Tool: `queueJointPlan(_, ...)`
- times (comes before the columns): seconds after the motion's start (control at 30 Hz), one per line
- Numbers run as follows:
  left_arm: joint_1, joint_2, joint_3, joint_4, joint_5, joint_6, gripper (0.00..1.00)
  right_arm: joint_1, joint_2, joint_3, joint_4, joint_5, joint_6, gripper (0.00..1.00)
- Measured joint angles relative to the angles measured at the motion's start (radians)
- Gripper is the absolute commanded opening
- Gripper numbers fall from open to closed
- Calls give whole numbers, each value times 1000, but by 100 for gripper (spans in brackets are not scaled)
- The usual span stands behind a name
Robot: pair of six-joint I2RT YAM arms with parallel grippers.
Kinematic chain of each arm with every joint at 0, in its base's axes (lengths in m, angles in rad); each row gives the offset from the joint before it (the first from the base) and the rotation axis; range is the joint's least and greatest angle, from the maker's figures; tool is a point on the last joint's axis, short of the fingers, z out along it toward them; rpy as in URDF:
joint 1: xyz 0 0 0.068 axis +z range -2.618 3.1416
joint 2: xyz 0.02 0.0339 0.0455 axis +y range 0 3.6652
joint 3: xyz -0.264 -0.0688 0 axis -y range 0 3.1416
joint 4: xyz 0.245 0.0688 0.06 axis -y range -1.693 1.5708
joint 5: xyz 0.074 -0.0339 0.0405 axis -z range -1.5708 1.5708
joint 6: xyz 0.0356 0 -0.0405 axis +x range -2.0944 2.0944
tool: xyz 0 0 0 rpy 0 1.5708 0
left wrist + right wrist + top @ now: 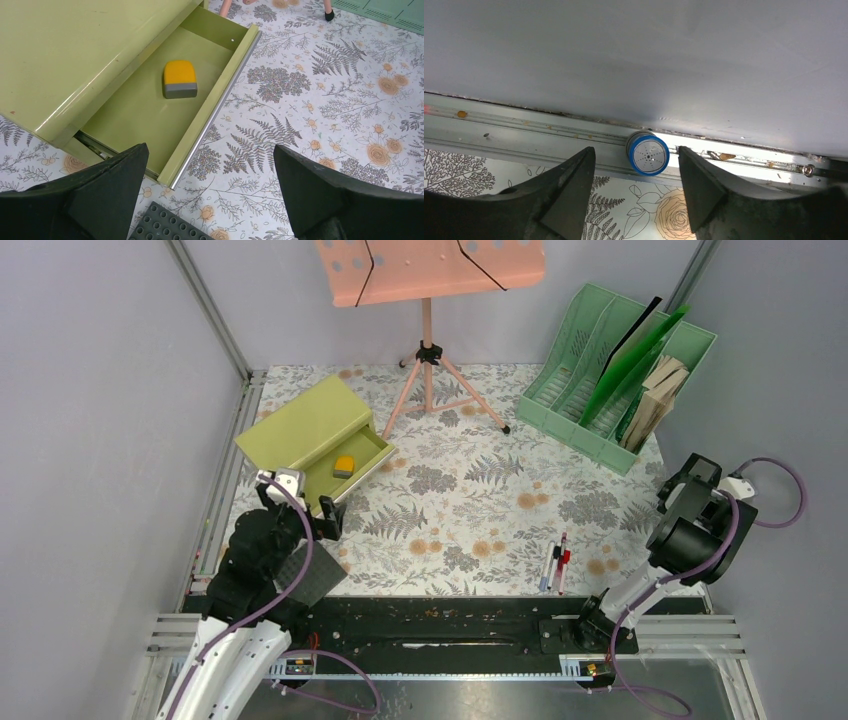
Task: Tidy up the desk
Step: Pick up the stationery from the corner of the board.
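Observation:
The desk (470, 500) is a whitish top printed with ferns and orange flowers. My left gripper (300, 505) hangs open over its left part, just in front of the olive cabinet's pulled-out drawer (150, 110). In the left wrist view the left gripper (210, 150) has nothing between its fingers. A yellow and grey block (179, 79) lies in the drawer. My right gripper (636, 150) is at the desk's right edge, facing the wall. Its jaws stand apart on either side of a small blue-rimmed cylinder (648, 154) on the metal rail (524, 135), with a gap on both sides.
A dark grey studded plate (310, 575) lies by the left arm. Pens (556, 565) lie near the front edge at the right. A green file tray (610, 380) with folders stands at the back right. A pink music stand (430, 270) is at the back centre, the olive cabinet (305, 420) at the back left.

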Motion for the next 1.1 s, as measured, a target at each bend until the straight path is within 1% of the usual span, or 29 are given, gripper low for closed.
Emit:
queueJointPlan(0.03,0,-3,0,0,0,0,99,-1,0,0,0,-3,0,60)
queueJointPlan(0.1,0,-9,0,0,0,2,99,-2,4,3,-1,-4,4,57)
queueJointPlan(0.47,0,-10,0,0,0,4,99,-2,47,71,-100,64,45,56)
queueJointPlan(0.5,0,-10,0,0,0,4,99,-2,50,76,-109,68,46,51)
queueJointPlan(0.53,0,-10,0,0,0,5,99,-2,53,82,-123,75,47,48)
queueJointPlan(0.67,0,-10,0,0,0,8,99,-2,69,106,-152,87,61,47)
queueJointPlan(0.7,0,-10,0,0,0,8,99,-2,72,110,-156,93,65,46)
queueJointPlan(0.77,0,-10,0,0,0,8,99,-2,74,113,-165,100,68,39)
queueJointPlan(0.87,0,-10,0,0,0,8,99,-2,75,116,-172,101,68,37)
queueJointPlan(0.93,0,-10,0,0,0,8,99,-2,76,119,-176,102,68,24)
queueJointPlan(1.0,0,-10,0,0,0,8,99,-2,76,119,-178,102,68,14)
queueJointPlan(1.07,0,-10,0,0,0,8,99,-2,76,119,-178,102,68,0)
queueJointPlan(1.1,0,-10,0,0,0,8,99,-2,76,119,-178,102,68,0)
